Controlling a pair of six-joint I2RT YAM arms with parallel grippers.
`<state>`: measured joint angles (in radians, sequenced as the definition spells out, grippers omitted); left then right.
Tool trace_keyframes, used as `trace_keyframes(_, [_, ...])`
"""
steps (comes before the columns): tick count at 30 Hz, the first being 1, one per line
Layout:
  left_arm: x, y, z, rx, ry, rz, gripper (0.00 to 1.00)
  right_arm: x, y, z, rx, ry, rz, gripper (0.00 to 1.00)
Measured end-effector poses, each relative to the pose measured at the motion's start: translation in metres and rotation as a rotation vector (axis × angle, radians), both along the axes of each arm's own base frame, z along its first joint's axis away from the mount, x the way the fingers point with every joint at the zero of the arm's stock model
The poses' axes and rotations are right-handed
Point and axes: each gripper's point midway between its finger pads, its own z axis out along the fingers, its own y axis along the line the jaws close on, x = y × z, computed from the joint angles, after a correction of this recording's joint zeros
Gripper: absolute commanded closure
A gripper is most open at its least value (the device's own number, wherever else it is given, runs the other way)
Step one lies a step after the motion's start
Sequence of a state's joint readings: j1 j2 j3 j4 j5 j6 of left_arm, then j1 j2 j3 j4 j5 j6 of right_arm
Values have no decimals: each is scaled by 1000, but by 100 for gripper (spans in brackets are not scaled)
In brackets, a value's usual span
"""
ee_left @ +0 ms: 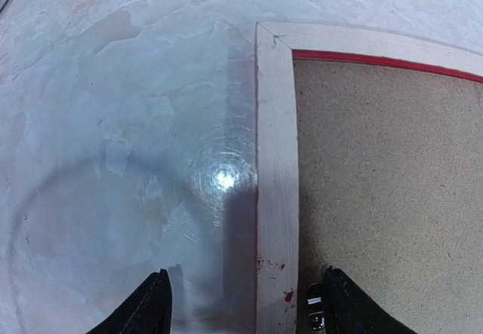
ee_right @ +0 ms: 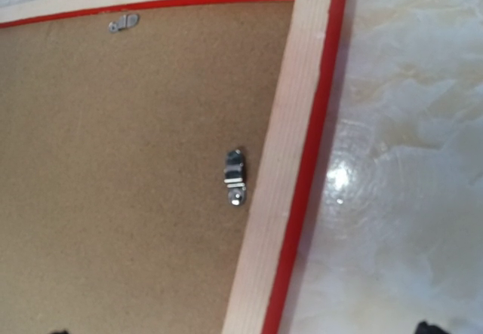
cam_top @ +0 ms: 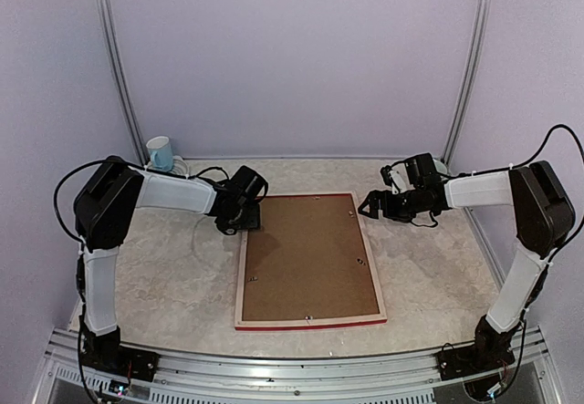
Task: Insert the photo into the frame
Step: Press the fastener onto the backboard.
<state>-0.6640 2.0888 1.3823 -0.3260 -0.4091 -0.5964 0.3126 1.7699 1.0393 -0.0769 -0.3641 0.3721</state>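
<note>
Left gripper point(ee_left: 247, 274), jaws parted and gripping nothing, straddles the left rail of the frame point(ee_left: 275, 160) near its upper-left corner, with one finger over the table point(ee_left: 113, 123) and the other over the brown backing board point(ee_left: 392, 198). Right gripper point(cam_top: 370, 205), spread wide and empty, hovers at the frame's upper-right corner. The frame lies face down at the centre of the table, with a blue mug point(cam_top: 160, 153) well apart at upper left.
</note>
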Motion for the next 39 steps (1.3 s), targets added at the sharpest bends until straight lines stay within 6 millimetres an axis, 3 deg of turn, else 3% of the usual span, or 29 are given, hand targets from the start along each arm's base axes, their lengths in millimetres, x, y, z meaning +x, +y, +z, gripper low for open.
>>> trace_keyframes(14, [0,1,0,12,-5,4,39,0,0,0,0,0,0,1])
trace_keyframes(20, [-1,0,0,10,-5,1,53,-1,0,-1,-1,3,0,1])
trace_keyframes(27, [-2,-3,0,9,-3,-6,58,-1,0,-1,-1,2,0,1])
trace_keyframes(39, [-2,-4,0,12,0,-19,52,0,-1,-1,-1,3,-1,1])
